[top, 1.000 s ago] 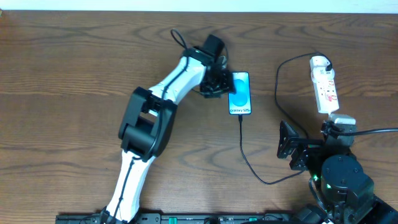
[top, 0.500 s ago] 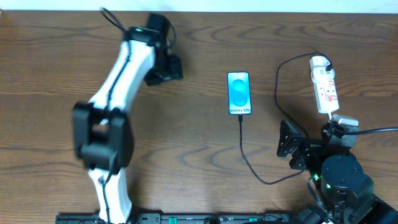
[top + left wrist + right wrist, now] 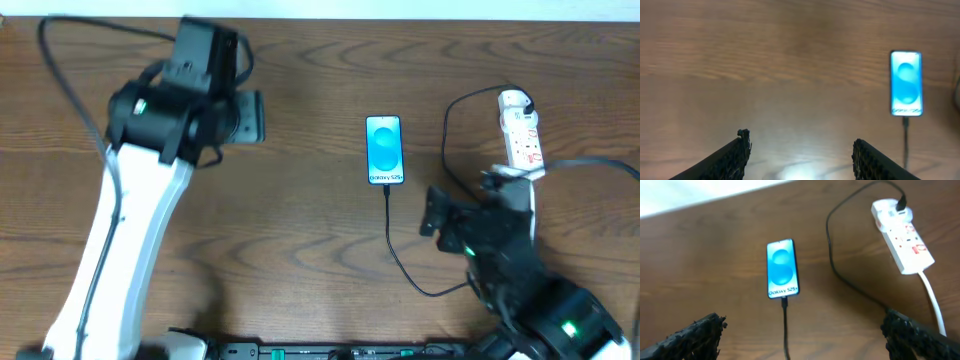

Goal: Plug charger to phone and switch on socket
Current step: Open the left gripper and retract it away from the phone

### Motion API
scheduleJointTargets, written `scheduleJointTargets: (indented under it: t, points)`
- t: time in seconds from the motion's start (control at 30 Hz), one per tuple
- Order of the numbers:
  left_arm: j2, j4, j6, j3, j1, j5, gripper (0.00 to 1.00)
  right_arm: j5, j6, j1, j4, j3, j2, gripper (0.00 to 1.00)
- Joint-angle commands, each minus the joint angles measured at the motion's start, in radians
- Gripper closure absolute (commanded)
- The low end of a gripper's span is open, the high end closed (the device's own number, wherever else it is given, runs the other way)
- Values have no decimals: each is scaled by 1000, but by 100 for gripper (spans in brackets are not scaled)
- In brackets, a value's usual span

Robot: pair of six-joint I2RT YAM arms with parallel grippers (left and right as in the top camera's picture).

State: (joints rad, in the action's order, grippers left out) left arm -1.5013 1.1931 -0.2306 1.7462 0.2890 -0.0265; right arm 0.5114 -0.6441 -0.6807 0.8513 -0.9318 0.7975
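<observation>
Two arms show in the overhead view. The left gripper (image 3: pixel 252 116) hangs over the far-left part of the worktop (image 3: pixel 300 230), well apart from the phone (image 3: pixel 385 150). The phone lies flat, screen up, about midway along the worktop and toward its far edge. The charger (image 3: pixel 395 245) runs from the phone's near end toward the near edge and curves right under the right arm. Another stretch of it loops up to the far end of the socket (image 3: pixel 522 135), which lies near the right edge. The right gripper (image 3: pixel 432 212) is between phone and socket.

In the left wrist view, the left gripper's fingers (image 3: pixel 737 155) stand apart over bare wood with nothing between them. The phone (image 3: pixel 906 82) lies off to the right, and the charger (image 3: pixel 905 135) meets its near end.

In the right wrist view, the right gripper's fingers (image 3: pixel 695 335) are spread wide and hold nothing. The phone (image 3: pixel 782 269) lies ahead with the charger (image 3: pixel 840 275) at its near end. The socket (image 3: pixel 902 242) is to the right, and its white cord (image 3: pixel 932 300) trails toward the near edge.
</observation>
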Motion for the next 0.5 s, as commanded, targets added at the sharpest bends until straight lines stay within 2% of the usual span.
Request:
scheduleJointTargets:
  t: [0.0,0.17,0.27,0.37,0.47]
  points:
    - [154,-43,16,-168,0,-72,33,2,-14,8,-31,11,87,1]
    - [393,-239,-4,-467,-10,-72,32,-3,-14,8,-76,11,194,1]
    - [517,-362,-14,-628,-37,-72,28,-36,-14,8,-95,11,245,1]
    - [604,-503,-14,-781,-86,-71,8,-113,-14,8,-127,11,282,1]
    - [601,-603,-13,-867,-145,-59,2,-148,-14,8,-138,11,287,1]
